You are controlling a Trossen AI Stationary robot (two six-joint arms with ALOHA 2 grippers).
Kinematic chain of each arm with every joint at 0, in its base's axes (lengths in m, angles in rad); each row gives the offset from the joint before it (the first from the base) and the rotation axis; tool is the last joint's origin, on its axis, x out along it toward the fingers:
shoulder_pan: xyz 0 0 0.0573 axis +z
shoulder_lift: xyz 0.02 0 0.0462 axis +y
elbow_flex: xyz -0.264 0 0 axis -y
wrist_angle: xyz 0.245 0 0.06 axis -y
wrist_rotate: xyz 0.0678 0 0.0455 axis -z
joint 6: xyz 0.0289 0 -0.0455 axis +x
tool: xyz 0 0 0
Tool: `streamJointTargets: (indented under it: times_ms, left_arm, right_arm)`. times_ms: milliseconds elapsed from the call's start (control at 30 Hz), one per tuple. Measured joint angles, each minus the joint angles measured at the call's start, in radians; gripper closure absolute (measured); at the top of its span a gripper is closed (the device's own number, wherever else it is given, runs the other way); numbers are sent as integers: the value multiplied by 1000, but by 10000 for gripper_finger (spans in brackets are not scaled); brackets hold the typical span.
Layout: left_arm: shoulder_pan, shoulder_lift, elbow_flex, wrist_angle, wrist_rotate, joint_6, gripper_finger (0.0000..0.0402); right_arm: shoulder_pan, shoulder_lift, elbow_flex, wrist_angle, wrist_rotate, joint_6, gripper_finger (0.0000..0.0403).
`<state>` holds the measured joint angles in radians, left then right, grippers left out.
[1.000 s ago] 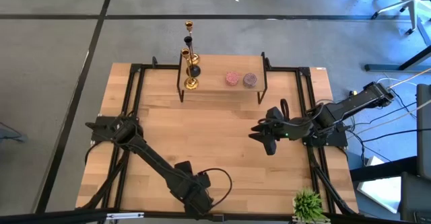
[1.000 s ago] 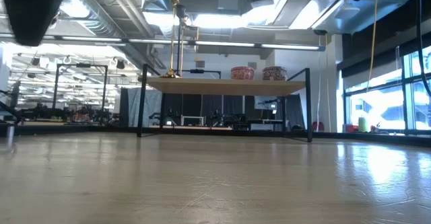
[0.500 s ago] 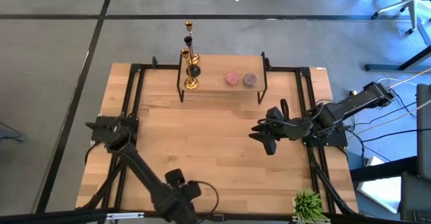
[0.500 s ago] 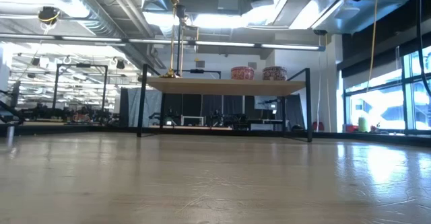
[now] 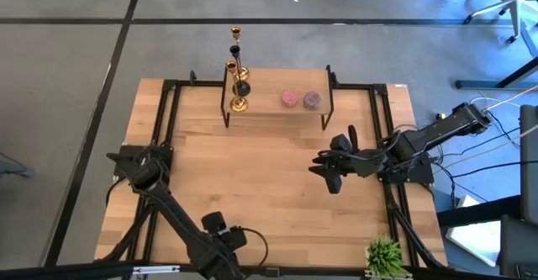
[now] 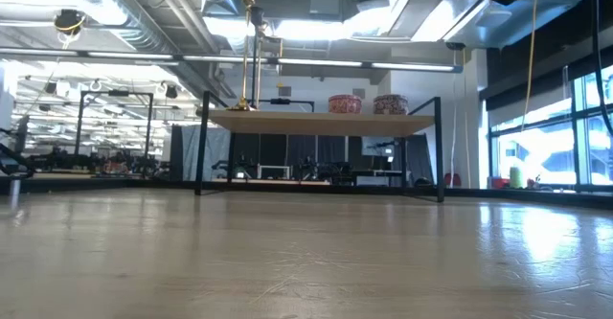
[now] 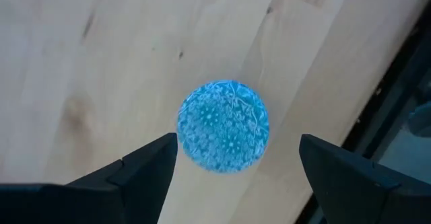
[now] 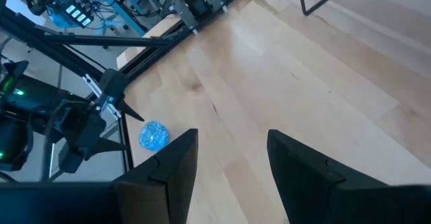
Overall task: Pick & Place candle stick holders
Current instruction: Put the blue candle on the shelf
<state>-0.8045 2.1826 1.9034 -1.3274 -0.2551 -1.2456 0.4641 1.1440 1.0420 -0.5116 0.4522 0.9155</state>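
Three candle stick holders (image 5: 238,70) are seen upright at the left end of the far shelf (image 5: 277,110). Left gripper (image 7: 232,167) is held wide open, empty, over a blue tin (image 7: 223,126) at the near desk (image 5: 269,187) edge. Right gripper (image 8: 232,158) is held part open, empty, at mid-right. Risk is judged: the tall, slim holders could be toppled by a glancing approach.

Left gripper (image 5: 220,245) partly cut off — high view's bottom edge.

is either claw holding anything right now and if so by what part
Nothing is held. The left claw hangs open above a blue tin on the table; the right claw is open and empty.
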Motion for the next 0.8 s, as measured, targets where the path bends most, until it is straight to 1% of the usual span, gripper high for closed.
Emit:
streamJointTargets:
  times_ms: [133,367,600,800]
  left_arm:
    - [8,1,-48,81,22,10,91]
    - [17,1,-105,55,35,5,91]
    - [27,1,-167,125,89,3,90]
    - [48,-1,-181,159,86,58,90]
  right_arm:
    - [0,18,0,0,-8,20,219]
    - [0,36,0,-1,-22,37,219]
    - [0,36,0,-2,-22,39,219]
    - [0,36,0,-1,-22,39,219]
